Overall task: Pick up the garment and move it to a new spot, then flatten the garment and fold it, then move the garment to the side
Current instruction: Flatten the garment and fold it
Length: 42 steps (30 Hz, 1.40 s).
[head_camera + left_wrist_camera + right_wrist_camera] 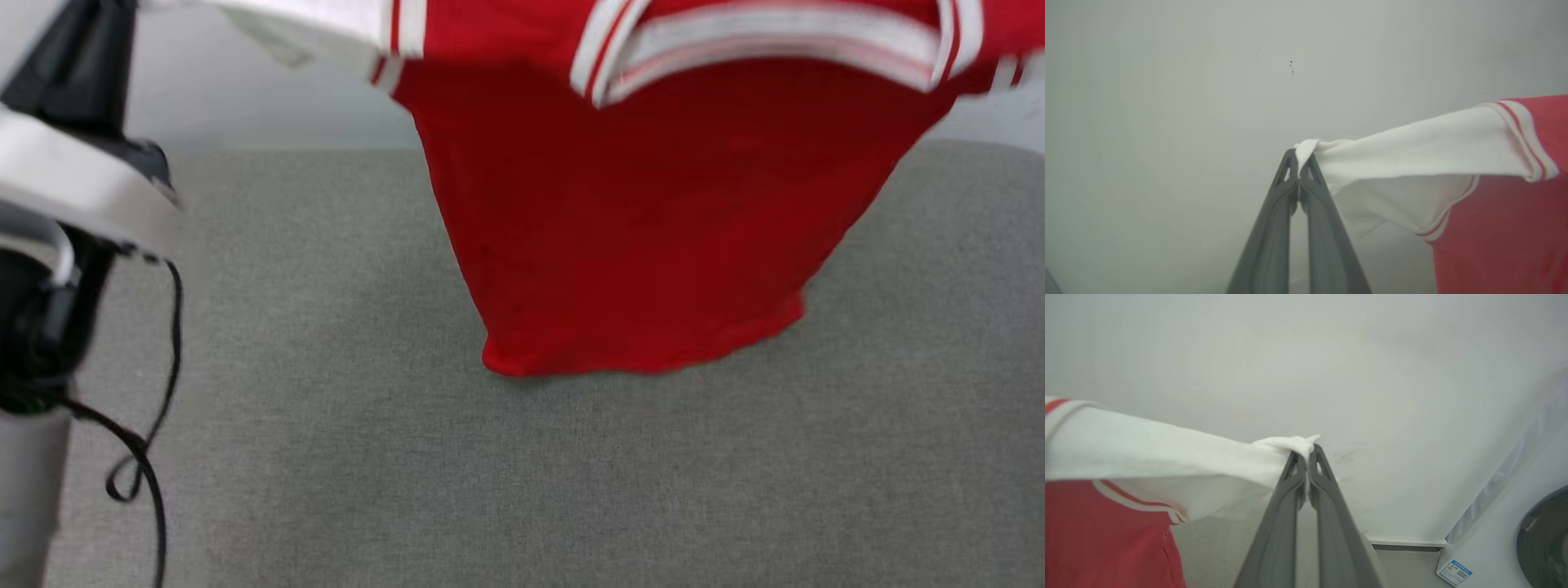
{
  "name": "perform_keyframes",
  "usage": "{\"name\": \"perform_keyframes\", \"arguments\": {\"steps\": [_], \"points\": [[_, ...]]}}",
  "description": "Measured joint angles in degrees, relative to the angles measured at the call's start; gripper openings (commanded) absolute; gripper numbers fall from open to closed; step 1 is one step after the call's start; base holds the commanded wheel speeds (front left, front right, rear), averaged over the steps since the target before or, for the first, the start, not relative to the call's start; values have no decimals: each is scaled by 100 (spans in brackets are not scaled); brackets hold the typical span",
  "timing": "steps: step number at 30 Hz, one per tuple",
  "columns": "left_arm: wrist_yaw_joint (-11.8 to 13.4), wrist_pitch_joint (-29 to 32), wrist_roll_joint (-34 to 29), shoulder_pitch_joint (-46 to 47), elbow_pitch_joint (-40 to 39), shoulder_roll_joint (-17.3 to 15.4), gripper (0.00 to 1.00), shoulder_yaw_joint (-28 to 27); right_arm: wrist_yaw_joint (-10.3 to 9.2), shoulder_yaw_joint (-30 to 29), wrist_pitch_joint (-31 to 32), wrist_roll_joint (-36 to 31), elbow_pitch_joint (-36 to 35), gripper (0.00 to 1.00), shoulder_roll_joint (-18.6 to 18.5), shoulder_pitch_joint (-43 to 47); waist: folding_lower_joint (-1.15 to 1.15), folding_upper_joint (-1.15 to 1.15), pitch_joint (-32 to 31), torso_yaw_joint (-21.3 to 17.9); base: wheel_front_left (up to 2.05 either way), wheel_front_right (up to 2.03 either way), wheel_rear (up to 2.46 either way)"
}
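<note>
In the head view, your garment [645,229] hangs above the grey surface [326,457], hem low over it, so an uneven descent could bunch the cloth. In the left wrist view, your left gripper [1300,157], clamped closed, holds only the tip of a white sleeve [1412,143] well above that surface; a tug could free it. In the right wrist view, your right gripper [1306,451] pinches the other sleeve [1167,453] equally thinly, risking the same slip.

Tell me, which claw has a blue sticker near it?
The right gripper: a blue sticker sits low beside it. The left gripper has plain wall behind. Both pinch the garment.
</note>
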<state>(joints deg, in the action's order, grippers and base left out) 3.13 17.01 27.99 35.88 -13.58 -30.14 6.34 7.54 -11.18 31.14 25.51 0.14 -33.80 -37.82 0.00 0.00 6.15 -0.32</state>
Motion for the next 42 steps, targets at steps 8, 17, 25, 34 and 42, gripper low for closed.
{"name": "perform_keyframes", "arguments": {"steps": [8,17,25,34,42], "points": [[-326,177,80,1638,923,-170,0,25,1,428,-250,-383,825,0,-79,-1670,0,0,689,-58,0,0,0],[-466,-216,36,3664,2398,56,0,70,1,775,-927,-1098,1996,0,207,-3623,1,0,1666,-107,0,0,0],[-525,-858,-181,5235,3663,194,0,113,2,727,-1670,-1803,3080,0,645,-5144,2,0,2486,-130,0,0,0],[-671,-1710,-290,5801,4845,434,0,250,1,543,-2366,-2335,4154,0,994,-5715,2,0,3098,-54,0,0,0],[-911,-2153,7,5166,5532,681,0,338,1,480,-2763,-2277,4957,0,1214,-5082,1,0,3001,15,0,0,0]]}}
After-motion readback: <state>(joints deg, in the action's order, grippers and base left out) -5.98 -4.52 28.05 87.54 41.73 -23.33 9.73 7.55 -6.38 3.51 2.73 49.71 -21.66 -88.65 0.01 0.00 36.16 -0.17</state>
